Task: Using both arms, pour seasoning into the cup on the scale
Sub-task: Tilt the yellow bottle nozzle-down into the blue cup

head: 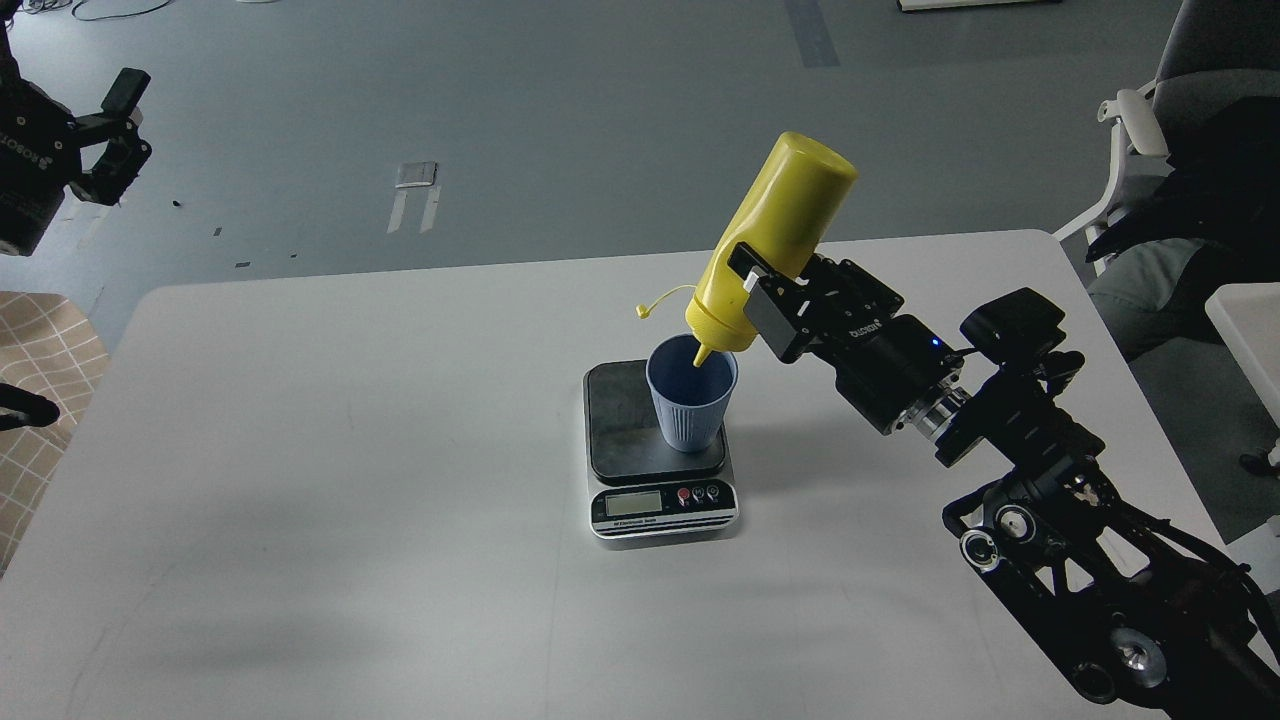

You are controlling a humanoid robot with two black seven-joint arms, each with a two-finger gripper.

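Note:
The yellow seasoning bottle (775,240) is tipped nozzle-down, its tip inside the mouth of the pale blue ribbed cup (691,403). The cup stands upright on the dark plate of the scale (625,430) at the table's middle. My right gripper (762,295) is shut on the bottle's lower body, just right of the cup. The bottle's cap strap (660,302) hangs free to the left. My left gripper (115,120) is raised at the far upper left, off the table, with its fingers apart and empty.
The white table (350,480) holds only the scale. A checked cloth (40,400) lies at the left edge. A chair (1190,120) stands at the upper right, and a white surface's corner (1250,330) is at the right edge.

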